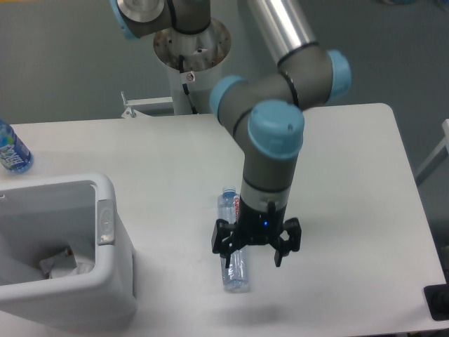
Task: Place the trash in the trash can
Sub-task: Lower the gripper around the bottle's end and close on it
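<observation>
Gripper (254, 256) spread wide, well above the bench (337, 175), fingers hovering over the lower half of the clear bottle (231, 242), not yet closed on it. Bottle lying flat right of the trash can (105, 281). Crumpled wrapper (63, 265) inside the can.

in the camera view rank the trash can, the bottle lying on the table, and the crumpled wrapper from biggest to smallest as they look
1. Trash can, by far the largest.
2. Lying bottle, partly hidden by the gripper.
3. Crumpled wrapper inside the can, partly hidden.

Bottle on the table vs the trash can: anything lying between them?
Nothing: in the camera view, only bare white table separates the bottle from the trash can.
</observation>
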`<move>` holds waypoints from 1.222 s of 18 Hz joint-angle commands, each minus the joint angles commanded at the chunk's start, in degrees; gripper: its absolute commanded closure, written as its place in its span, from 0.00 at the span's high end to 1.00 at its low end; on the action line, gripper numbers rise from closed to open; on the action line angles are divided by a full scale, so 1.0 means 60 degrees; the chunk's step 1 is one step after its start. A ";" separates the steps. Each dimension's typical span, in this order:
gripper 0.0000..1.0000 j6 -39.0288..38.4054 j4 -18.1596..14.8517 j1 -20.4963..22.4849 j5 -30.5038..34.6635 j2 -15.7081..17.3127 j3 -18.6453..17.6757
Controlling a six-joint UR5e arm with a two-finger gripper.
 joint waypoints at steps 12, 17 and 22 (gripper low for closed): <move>1.00 0.0001 0.0090 -0.0351 0.0058 -0.0631 -0.0483; 1.00 0.0000 0.0119 -0.0586 0.0658 -0.0850 -0.0586; 1.00 0.0000 0.0148 -0.0586 0.0922 -0.1041 -0.0542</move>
